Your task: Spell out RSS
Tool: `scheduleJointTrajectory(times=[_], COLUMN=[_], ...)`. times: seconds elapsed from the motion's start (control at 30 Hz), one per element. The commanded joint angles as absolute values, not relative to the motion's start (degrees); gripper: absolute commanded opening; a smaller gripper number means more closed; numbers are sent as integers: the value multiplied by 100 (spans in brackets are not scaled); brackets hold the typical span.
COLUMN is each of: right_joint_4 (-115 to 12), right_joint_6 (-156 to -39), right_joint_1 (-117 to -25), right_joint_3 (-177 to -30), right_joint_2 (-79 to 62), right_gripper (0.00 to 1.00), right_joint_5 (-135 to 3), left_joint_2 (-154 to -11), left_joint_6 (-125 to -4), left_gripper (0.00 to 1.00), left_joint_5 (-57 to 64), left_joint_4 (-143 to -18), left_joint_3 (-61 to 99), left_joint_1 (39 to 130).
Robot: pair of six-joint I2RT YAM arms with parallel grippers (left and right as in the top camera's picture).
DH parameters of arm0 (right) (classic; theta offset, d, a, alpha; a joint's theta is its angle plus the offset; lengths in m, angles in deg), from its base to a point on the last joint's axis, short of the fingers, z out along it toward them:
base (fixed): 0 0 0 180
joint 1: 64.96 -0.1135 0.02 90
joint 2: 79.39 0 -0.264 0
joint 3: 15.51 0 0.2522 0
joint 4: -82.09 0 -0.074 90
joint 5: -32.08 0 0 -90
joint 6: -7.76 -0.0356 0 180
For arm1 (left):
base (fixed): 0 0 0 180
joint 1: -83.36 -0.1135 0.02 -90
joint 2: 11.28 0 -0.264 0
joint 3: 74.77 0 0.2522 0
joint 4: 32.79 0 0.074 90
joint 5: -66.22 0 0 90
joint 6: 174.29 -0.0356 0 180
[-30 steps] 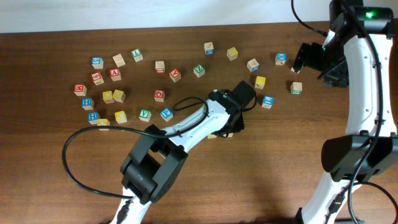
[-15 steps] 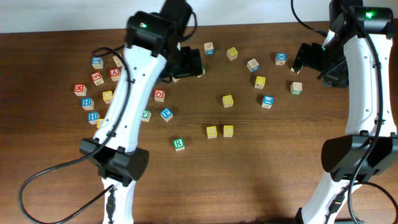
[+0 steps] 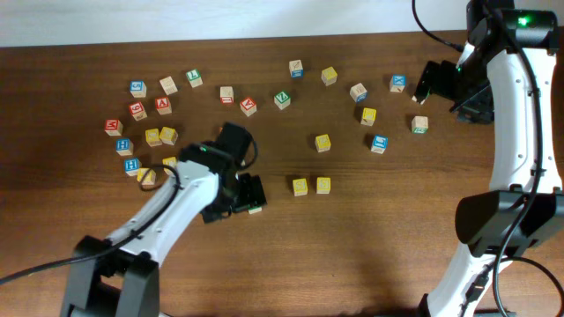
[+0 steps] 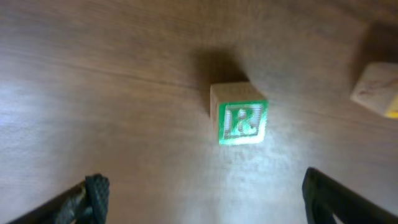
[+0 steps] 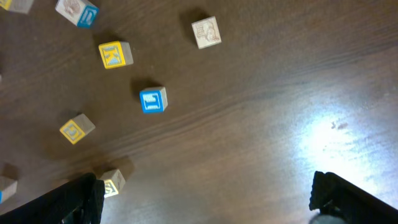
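The R cube, white-faced with a green letter and border, rests on the table ahead of my left gripper. That gripper is open, with nothing between its fingers. From overhead the left gripper hovers over the R cube, which shows only at the gripper's edge. Two yellow cubes sit side by side just right of it. My right gripper is open and empty at the back right, far from them. One yellow cube shows by its left finger.
Many other letter cubes are scattered across the back of the table, with a cluster at the left. A lone yellow cube lies above the pair. A blue cube and a yellow one lie below the right wrist.
My left arm has swung from the back of the table down to the front middle and now hangs over the R cube, its jaws wide. The right arm has not moved.
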State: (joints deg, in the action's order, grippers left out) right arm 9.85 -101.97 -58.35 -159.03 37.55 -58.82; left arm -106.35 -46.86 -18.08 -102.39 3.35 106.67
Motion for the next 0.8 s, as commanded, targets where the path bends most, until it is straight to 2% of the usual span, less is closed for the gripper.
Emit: scheduleJointTrajectory(times=[0.0,0.03,0.07,0.17,0.27,0.33,0.47,0.77], right_joint_4=[987,987,987,987,987,987,987,987], right_joint_6=[-10247,-10247,-10247,-10247,-10247,-10247,-10247,-10247], right_joint_1=[-5813,-5813,-5813,-5813,-5813,-5813,-5813,-5813], right_joint_3=[-15944,-15944,-15944,-15944,-15944,-15944,-15944,-15944], right_joint_2=[3755,3755,3755,3755,3755,3755,3755,3755], right_gripper=[98,98,98,98,98,98,98,98], right_joint_5=[-5874,-5874,-5874,-5874,-5874,-5874,-5874,-5874], left_joint_2=[-10676,-10759,-10812,-10982,-11350,-11465,-11468,-11468], left_joint_6=[-4312,-4312,-4236,-4059,-4059,-4061,-4164,-5163], left_gripper=[84,80,81,63,62,46,30,30], left_joint_5=[-1760,-1953,-2300,-2508,-2508,-2493,-2488,-2241], left_joint_4=[-9594,-9360,-9305,-9093,-9047,-8940,-8717,-7823], left_joint_3=[-135,-142,-142,-142,-142,-142,-142,-140], left_joint_1=[11054,11213,11285,11298,11298,11298,11298,11301])
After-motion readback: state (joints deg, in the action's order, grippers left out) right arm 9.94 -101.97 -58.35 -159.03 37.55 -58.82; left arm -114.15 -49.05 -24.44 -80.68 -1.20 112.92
